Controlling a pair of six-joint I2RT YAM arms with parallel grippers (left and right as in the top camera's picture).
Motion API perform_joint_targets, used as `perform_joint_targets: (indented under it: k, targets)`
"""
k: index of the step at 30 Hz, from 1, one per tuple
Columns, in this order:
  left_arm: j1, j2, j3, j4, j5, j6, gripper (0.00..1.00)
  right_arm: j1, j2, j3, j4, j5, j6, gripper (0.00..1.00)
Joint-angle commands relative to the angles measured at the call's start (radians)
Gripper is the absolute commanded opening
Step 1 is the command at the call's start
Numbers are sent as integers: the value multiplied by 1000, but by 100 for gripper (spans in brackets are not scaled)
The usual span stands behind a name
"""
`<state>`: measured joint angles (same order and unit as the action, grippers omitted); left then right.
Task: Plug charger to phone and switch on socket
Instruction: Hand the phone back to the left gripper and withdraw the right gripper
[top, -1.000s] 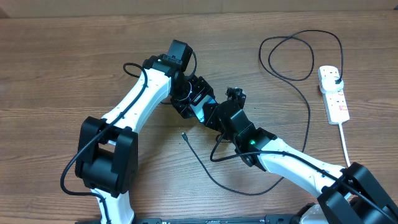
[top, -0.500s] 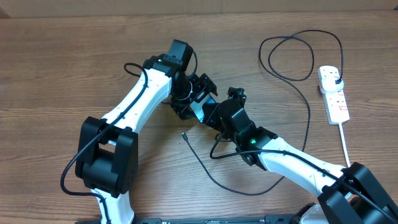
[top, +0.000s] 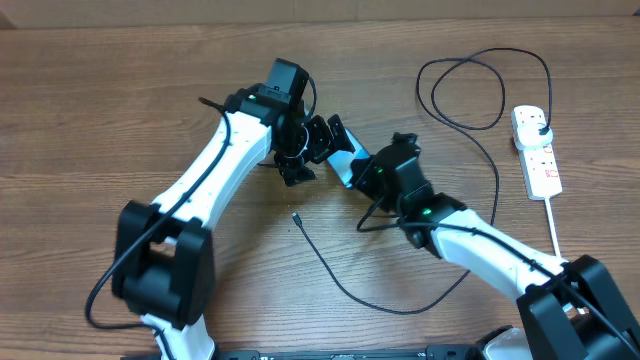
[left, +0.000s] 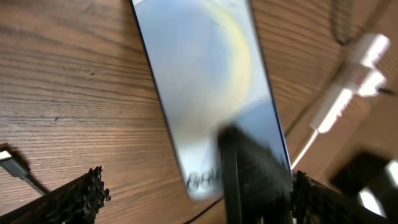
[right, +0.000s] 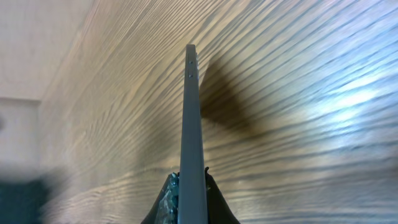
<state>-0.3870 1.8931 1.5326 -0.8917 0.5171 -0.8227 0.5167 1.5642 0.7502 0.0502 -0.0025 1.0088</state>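
The phone (top: 342, 164), screen glowing light blue, is held off the table at the centre. My right gripper (top: 362, 176) is shut on it; in the right wrist view the phone (right: 191, 118) stands edge-on between the fingers (right: 191, 186). My left gripper (top: 318, 148) is open right beside it. In the left wrist view the screen (left: 199, 74) fills the middle of the frame ahead of the spread jaws (left: 196, 190). The charger's tip (top: 296, 216) lies loose on the table, also seen in the left wrist view (left: 12, 163). Its white plug (top: 540, 124) sits in the white socket strip (top: 538, 160).
The black charger cable (top: 400, 310) curves across the front of the table, rises at the right and loops at the back right (top: 480, 90). The strip's white cord (top: 553, 230) runs toward the front right. The strip also shows blurred in the left wrist view (left: 348, 81).
My right gripper has carried the phone to the right and toward the back. My left gripper has risen a little and stays close to the phone. The charger tip has not moved.
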Motion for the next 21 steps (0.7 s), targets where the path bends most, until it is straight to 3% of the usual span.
perform_joint_targets:
  k: [1, 8, 11, 15, 21]
  targets:
    - [20, -113, 30, -10, 1, 149, 99, -71, -34, 18, 5, -145, -10, 4]
    - [64, -336, -37, -54, -145, 307, 100, -178, -112, 18, -26, -295, -32, 4]
    - [109, -457, -183, 32, -135, 330, 100, -196, -159, 18, -33, -312, -32, 4]
    - [183, -608, -472, 289, 24, 296, 100, -198, -209, 18, 15, -352, 0, 4]
    - [204, -697, -867, 931, 139, -49, 100, -190, -214, 15, 109, -381, 158, 4]
